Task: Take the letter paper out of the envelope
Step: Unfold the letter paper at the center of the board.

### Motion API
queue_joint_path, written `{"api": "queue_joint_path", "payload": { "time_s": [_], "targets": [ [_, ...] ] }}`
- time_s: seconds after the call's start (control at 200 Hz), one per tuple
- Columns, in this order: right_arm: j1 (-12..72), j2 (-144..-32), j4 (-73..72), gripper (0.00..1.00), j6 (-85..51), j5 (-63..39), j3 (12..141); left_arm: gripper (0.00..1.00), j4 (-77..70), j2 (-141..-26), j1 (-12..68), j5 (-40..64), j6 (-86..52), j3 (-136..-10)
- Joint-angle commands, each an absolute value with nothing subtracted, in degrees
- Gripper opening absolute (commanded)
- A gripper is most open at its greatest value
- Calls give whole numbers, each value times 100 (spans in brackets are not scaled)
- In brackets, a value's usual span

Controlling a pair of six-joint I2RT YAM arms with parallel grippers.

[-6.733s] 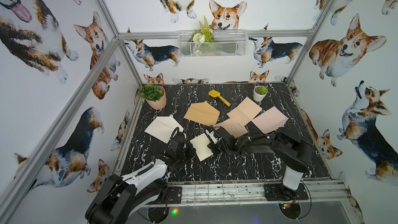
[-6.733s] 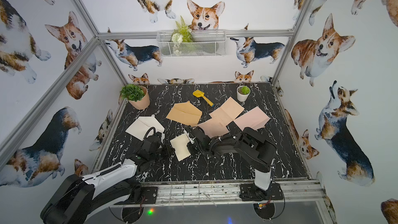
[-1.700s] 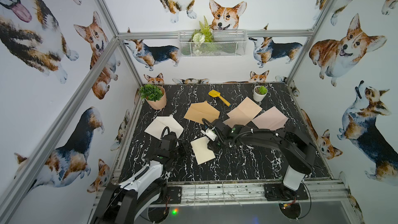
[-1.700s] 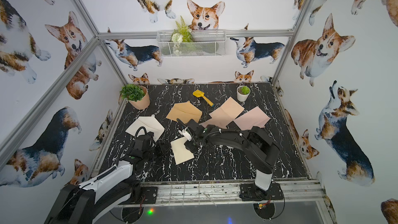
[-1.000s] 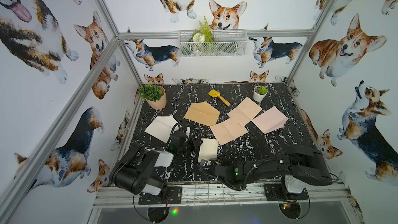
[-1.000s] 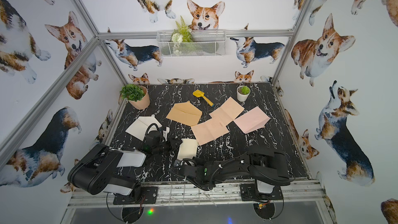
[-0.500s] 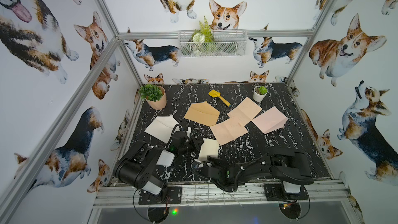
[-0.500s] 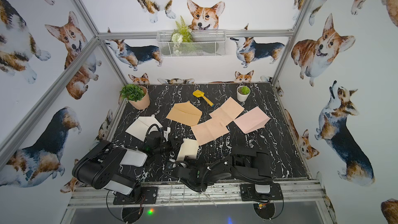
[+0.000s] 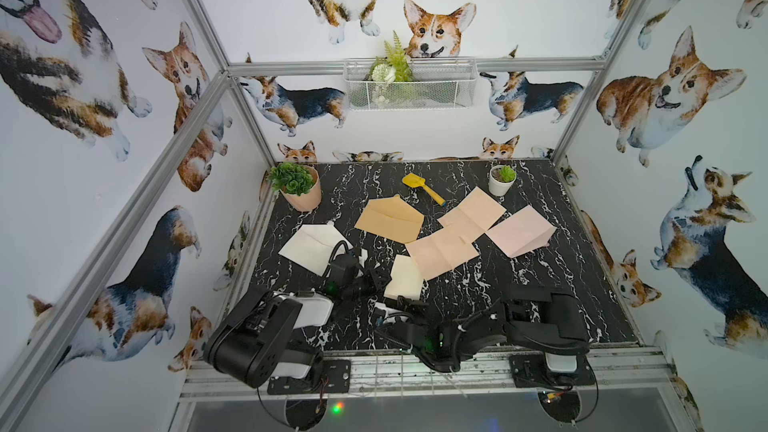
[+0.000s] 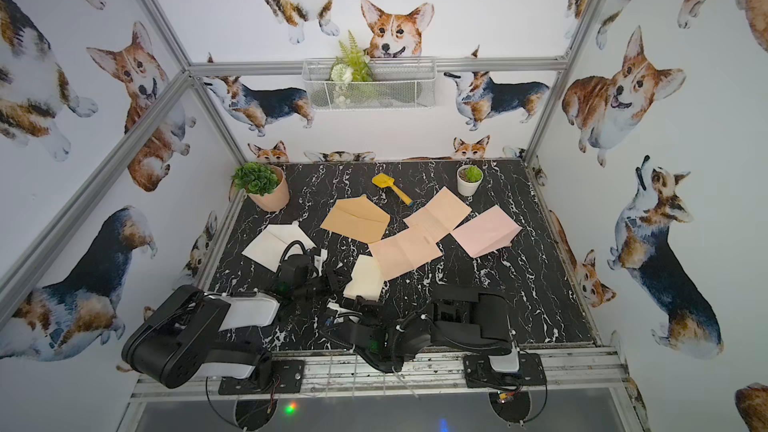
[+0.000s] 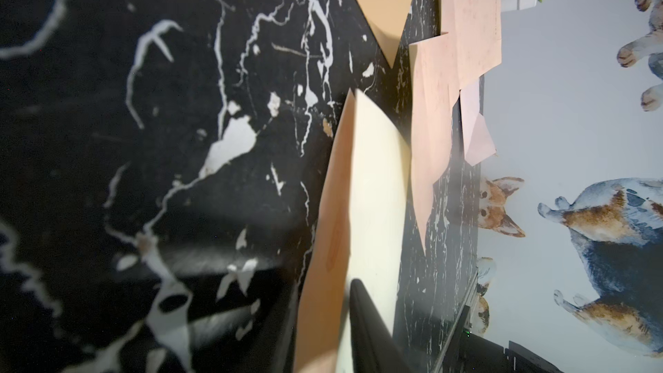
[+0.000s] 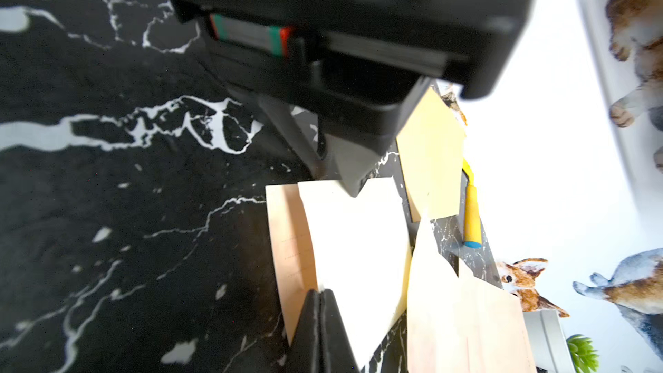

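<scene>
Right gripper (image 12: 318,297): clenched tight, tips at near edge of cream envelope (image 12: 358,238), right on seam with peach letter paper (image 12: 290,245) poking out along one side. Cannot tell which layer caught in pinch. Left gripper (image 12: 353,186): part open, fingers around another edge of same envelope. Envelope with paper near front of black marble table (image 9: 519,284), between both grippers. Just beside it, farther back: unfolded peach sheet (image 9: 442,251). Beyond that: tan envelope (image 9: 390,220), pink envelope (image 9: 519,230), second peach sheet (image 9: 473,211), yellow shovel (image 9: 422,189); white envelope (image 9: 311,245) off toward left arm's side.
</scene>
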State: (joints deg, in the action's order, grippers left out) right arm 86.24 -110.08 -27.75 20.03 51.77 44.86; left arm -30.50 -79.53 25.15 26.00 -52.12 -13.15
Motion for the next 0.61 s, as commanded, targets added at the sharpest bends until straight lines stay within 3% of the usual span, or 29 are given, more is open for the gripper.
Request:
{"api": "queue_joint_path", "payload": {
  "time_s": [0.0,0.41,0.601],
  "targets": [
    [8589,-11075,-3612,0,2429,5472,4466,29,-1863,-7629,2518,2343,-5141,-1303],
    [8260,-10198,-3731,0,1395,4997,3902,34,-153,-5881,2515,1788,-4922,-1464],
    [8063,-9582,-3710,0,522,4434,3490,37,49,-5717,2517,1705,-4861,-1451]
  ]
}}
